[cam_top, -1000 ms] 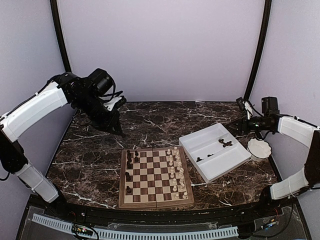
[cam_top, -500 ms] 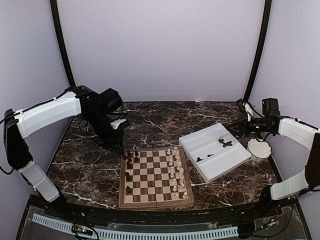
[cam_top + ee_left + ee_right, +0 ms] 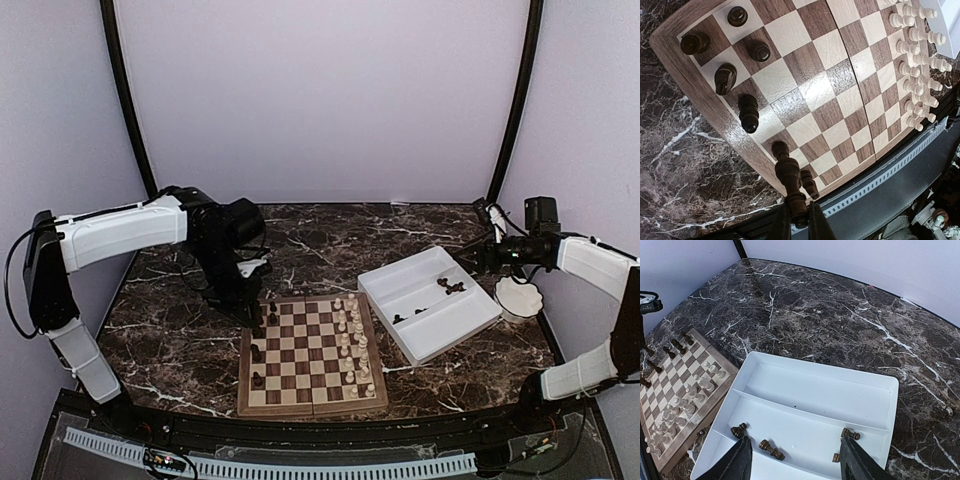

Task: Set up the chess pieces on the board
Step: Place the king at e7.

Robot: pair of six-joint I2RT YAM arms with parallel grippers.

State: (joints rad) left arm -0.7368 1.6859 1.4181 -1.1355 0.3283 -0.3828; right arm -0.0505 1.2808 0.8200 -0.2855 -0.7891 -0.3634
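Observation:
The board (image 3: 243, 392) lies at the table's front middle, cream-white pieces (image 3: 350, 340) along its right side and a few dark chess pieces (image 3: 257, 352) along its left. My left gripper (image 3: 250, 308) hovers over the board's far left corner. In the left wrist view it (image 3: 799, 220) is shut on a tall dark chess piece (image 3: 789, 181) held by its upper part above the board's frame (image 3: 705, 95); several dark pieces (image 3: 748, 113) stand below. My right gripper (image 3: 795, 450) is open and empty above the white tray (image 3: 815, 390), where a few dark pieces (image 3: 771, 450) lie.
The white divided tray (image 3: 420, 280) sits right of the board, angled. A small white bowl (image 3: 518, 298) stands at the table's right edge. The dark marble table reaches back to the lilac walls. The board's corner shows in the right wrist view (image 3: 720, 356).
My left arm has swung down and to the right from the back left to the board's far left corner, the dark piece in its grip. The right arm has barely moved.

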